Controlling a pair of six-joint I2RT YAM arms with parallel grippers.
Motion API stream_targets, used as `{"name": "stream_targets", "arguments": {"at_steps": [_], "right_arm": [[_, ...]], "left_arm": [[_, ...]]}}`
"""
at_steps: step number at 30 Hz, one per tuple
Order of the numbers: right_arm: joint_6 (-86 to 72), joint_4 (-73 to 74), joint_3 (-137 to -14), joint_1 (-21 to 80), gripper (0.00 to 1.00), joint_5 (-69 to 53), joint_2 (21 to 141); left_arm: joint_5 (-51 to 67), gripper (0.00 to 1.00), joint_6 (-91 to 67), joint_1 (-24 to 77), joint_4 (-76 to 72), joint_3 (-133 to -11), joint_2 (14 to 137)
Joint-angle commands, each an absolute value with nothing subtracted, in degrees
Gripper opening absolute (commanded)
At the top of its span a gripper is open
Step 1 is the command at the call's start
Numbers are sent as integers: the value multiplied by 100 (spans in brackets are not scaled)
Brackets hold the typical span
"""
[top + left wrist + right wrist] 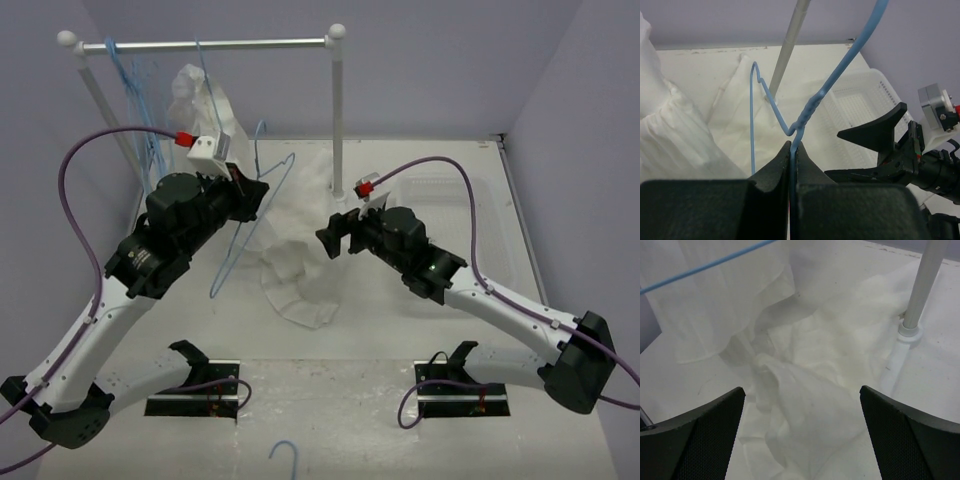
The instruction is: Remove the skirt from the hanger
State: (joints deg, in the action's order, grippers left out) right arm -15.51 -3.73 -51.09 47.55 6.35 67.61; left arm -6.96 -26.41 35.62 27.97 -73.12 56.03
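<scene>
My left gripper (pixel 255 196) is shut on the light-blue wire hanger (pixel 283 172), just below its twisted neck (pixel 809 107), and holds it in the air, tilted. The wire that shows is bare. The white pleated skirt (pixel 298 265) lies crumpled on the table below and to the right of the hanger, reaching the rack's right pole. My right gripper (pixel 335 236) is open and empty, hovering well above the skirt (pixel 810 410). One blue hanger wire (pixel 705 265) crosses the top left of the right wrist view.
A clothes rack (pixel 215 44) stands at the back, with a plainer white garment (pixel 203 100) and several blue hangers (pixel 130 95) on it. Its right pole (pixel 338 120) rises beside the skirt. A white basket (pixel 450 195) sits at the right. A loose hanger hook (pixel 285 455) lies at the near edge.
</scene>
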Motion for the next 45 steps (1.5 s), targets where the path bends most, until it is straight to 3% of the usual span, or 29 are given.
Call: {"name": "stream_targets", "arguments": {"at_steps": [1,10,17,24,45], "right_arm": [[-1485,-159,-5028,4737,99,851,6443],[-1670,-44,-5036,4746,99,1055,6407],[-1661,-62,-5106,4737,99,1125,6319],[-1565,-123,-5097,4729,99,1423,6459],[-1283,-176,-5168,4658,99,1459,6776]], "left_arm": [[-869,0,-2250,3516,2558,-7698,5616],[-2434,0,-2162,3446,1328,-8515,6915],[-1767,0,-2022,2875,862,-9702,8260],[-1267,0,-1996,2566,712,-10449,8859],[-1248,0,-2294,2329,1336,-10540,9563]]}}
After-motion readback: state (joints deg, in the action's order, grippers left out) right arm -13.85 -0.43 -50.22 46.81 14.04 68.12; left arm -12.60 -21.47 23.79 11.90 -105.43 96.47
